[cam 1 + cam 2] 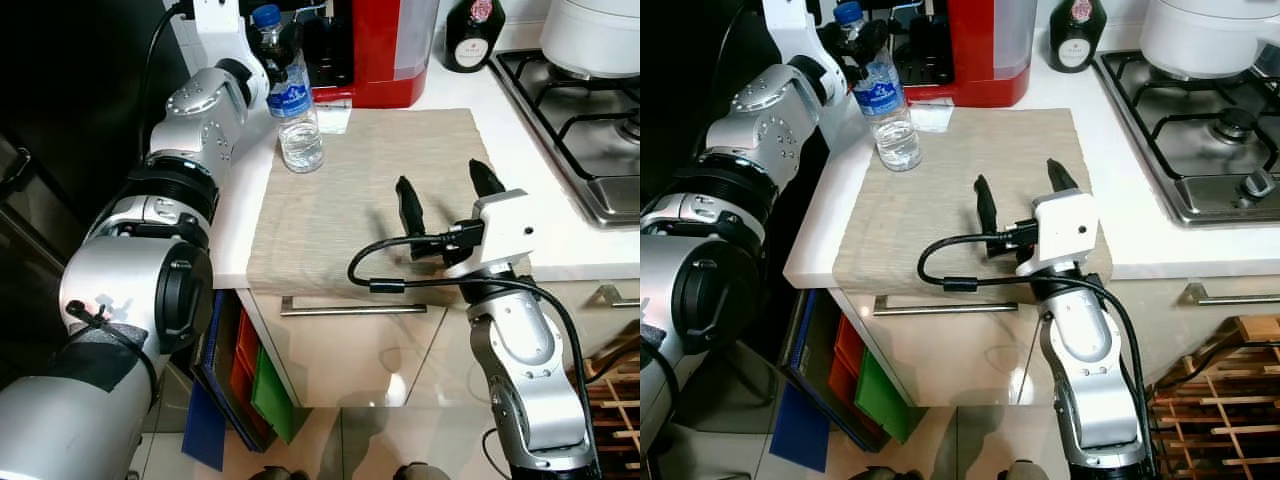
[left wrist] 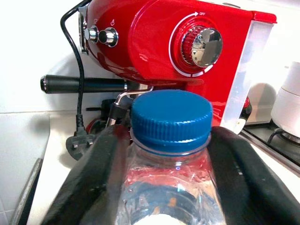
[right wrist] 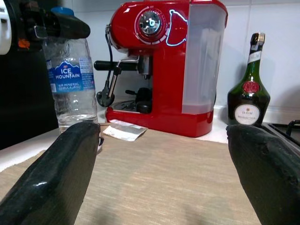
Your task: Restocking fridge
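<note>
One water bottle (image 1: 296,110) is seen standing upright on the counter (image 1: 1160,255), at the far left corner of the tan mat (image 1: 370,200), just in front of the red coffee machine (image 1: 375,50). The bottle is gripped near its top by the left gripper (image 2: 171,154): its two black fingers (image 2: 96,173) are closed in on both sides of the neck, right under the blue cap (image 2: 171,117). The right gripper (image 1: 445,205) is held over the near edge of the mat, well apart from the bottle, with its fingers spread wide and nothing between them. A dark green bottle (image 3: 248,93) is seen at the back of the counter, beside the stove (image 1: 1200,140). The water bottle looks full of water, so it is judged to have some weight. Its thin clear plastic is likely soft and could be squashed if squeezed hard. The plastic may also be slippery. The neck under the cap is stiffer, so that is judged a good place to hold it, and the cap's rim may stop it sliding down.
</note>
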